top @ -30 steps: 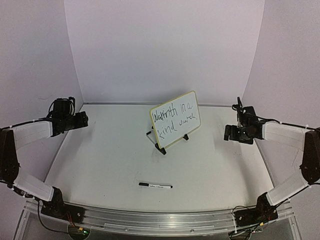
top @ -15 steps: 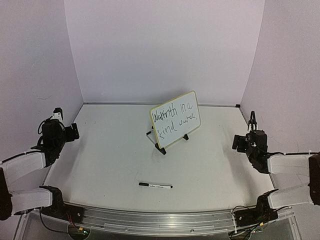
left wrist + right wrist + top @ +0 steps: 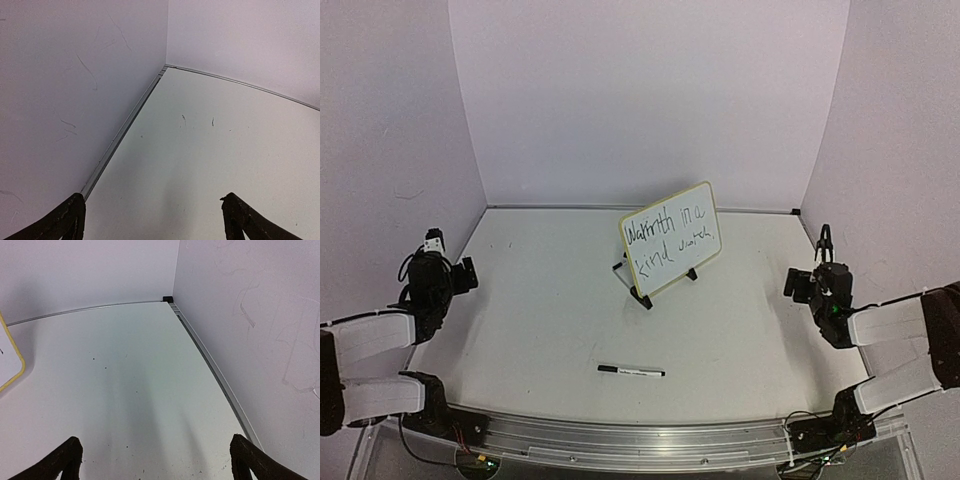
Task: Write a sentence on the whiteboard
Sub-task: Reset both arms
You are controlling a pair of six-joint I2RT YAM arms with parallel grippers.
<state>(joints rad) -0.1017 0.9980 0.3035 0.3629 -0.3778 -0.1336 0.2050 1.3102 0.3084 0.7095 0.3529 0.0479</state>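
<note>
The whiteboard [image 3: 671, 240] stands tilted on its black feet at the middle back of the table. A sentence [image 3: 667, 238] in black marker fills it in two lines, reading about "Warmth in a kind world". Its yellow-rimmed corner [image 3: 11, 365] shows at the left edge of the right wrist view. My left gripper [image 3: 460, 274] is pulled back at the table's left side, open and empty [image 3: 152, 212]. Over at the right side my right gripper [image 3: 802, 285] is also open with nothing between its fingers [image 3: 155, 455].
A black-capped marker pen [image 3: 631, 371] lies flat on the table near the front middle, apart from both grippers. Pale walls [image 3: 650, 100] close the table at the back and both sides. A metal rail [image 3: 630, 440] runs along the near edge.
Both arms have drawn back and down from raised, extended poses to folded poses at the table's sides. The whiteboard and the marker pen have not moved.
</note>
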